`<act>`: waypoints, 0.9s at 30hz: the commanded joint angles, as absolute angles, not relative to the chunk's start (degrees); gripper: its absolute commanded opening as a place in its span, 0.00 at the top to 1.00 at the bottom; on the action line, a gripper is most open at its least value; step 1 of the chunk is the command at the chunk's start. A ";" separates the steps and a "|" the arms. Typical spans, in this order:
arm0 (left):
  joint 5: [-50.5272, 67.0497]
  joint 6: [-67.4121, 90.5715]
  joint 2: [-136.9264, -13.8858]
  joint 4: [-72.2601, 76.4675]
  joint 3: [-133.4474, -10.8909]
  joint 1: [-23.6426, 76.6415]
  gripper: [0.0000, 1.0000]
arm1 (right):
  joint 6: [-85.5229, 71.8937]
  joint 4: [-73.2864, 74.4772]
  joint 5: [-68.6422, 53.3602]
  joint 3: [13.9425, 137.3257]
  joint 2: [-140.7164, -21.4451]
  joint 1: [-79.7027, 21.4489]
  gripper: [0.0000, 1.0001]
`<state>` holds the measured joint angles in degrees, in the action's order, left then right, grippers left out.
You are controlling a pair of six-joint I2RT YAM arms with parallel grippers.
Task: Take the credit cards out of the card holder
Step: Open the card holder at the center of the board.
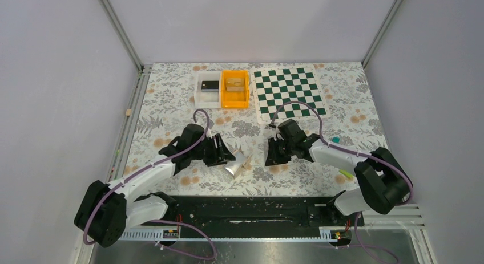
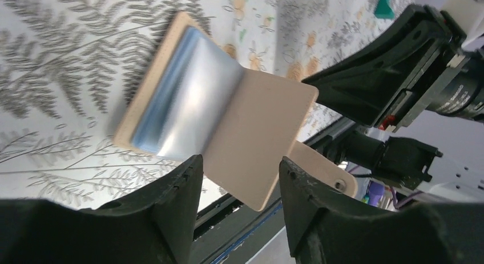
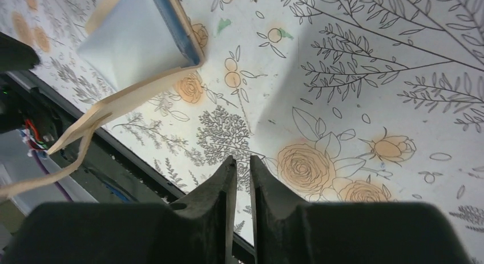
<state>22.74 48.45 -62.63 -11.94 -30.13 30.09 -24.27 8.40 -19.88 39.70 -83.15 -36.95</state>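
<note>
The card holder (image 1: 237,163) stands half open on the flowered table between my two grippers. In the left wrist view its light-blue inner panel (image 2: 188,98) faces the camera. Its tan flap (image 2: 259,138) hangs down between my fingers, and a tan strap with a snap (image 2: 328,173) shows behind it. My left gripper (image 1: 230,157) (image 2: 241,167) is open, with a jaw on each side of the flap. My right gripper (image 1: 271,159) (image 3: 243,161) is slightly open and empty, just right of the holder (image 3: 128,41). No loose card shows.
A white tray (image 1: 200,97) holding a dark block and an orange bin (image 1: 235,102) stand at the back. A green checkered mat (image 1: 288,93) lies to their right. A teal bit (image 1: 335,139) and a yellow-green bit (image 1: 346,174) lie near the right arm.
</note>
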 commanded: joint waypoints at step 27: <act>17.48 52.65 -70.48 1.19 -31.44 46.19 0.54 | -52.04 -9.37 -23.97 36.79 -79.75 -42.96 0.76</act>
